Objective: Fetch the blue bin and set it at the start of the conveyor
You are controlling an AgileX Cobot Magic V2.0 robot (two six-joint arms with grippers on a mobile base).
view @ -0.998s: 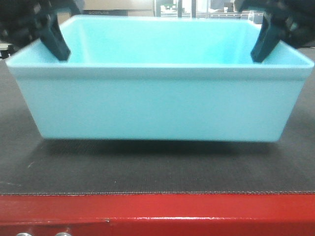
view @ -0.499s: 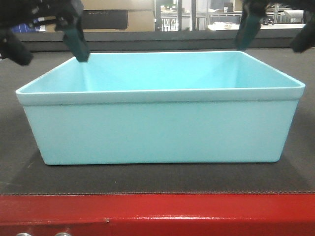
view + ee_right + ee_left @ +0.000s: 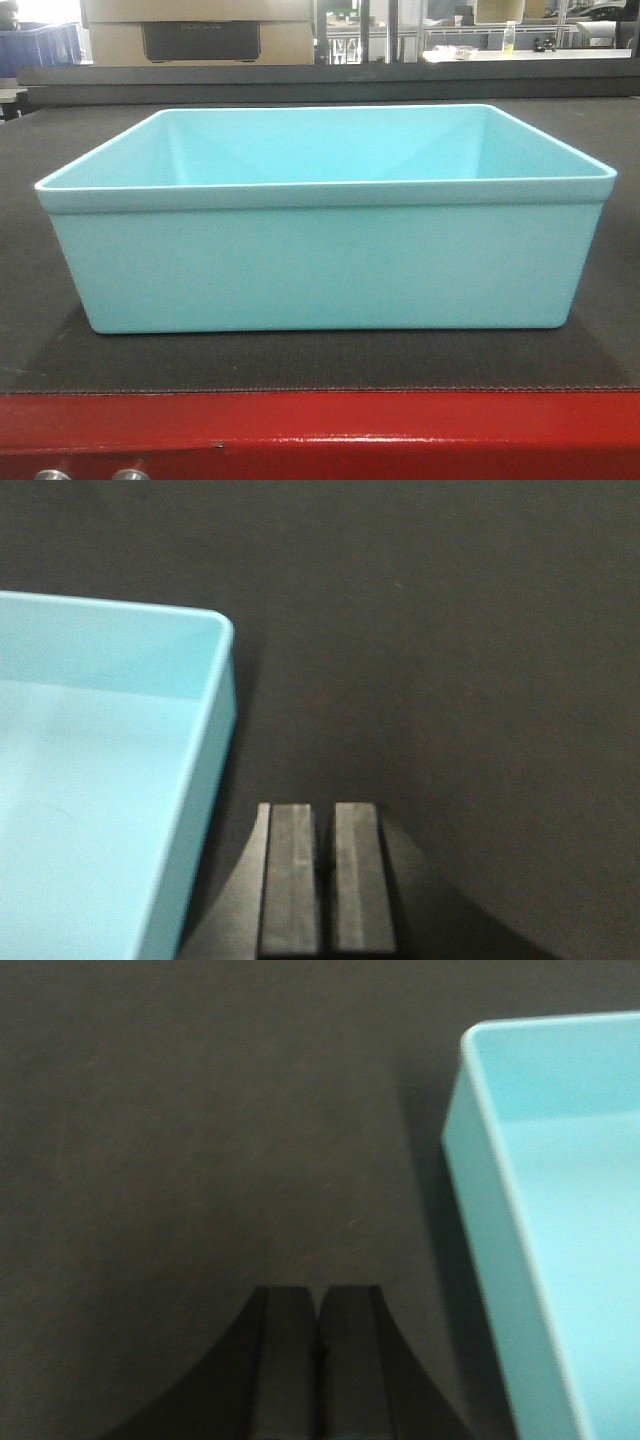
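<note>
The blue bin [image 3: 325, 255] sits on the conveyor start [image 3: 320, 365].

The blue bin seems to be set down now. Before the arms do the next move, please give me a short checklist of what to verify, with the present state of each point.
1. Blue bin rests flat on the conveyor start, behind the red front edge: ok.
2. Bin upright, rim level: ok.
3. Left gripper clear of the bin, over bare belt beside its wall, jaws nearly together and holding nothing: ok.
4. Right gripper clear of the bin, beside its other wall, jaws nearly together and empty: ok.
5. Bin interior empty: ok.
6. Belt running or stopped: cannot tell.
</note>
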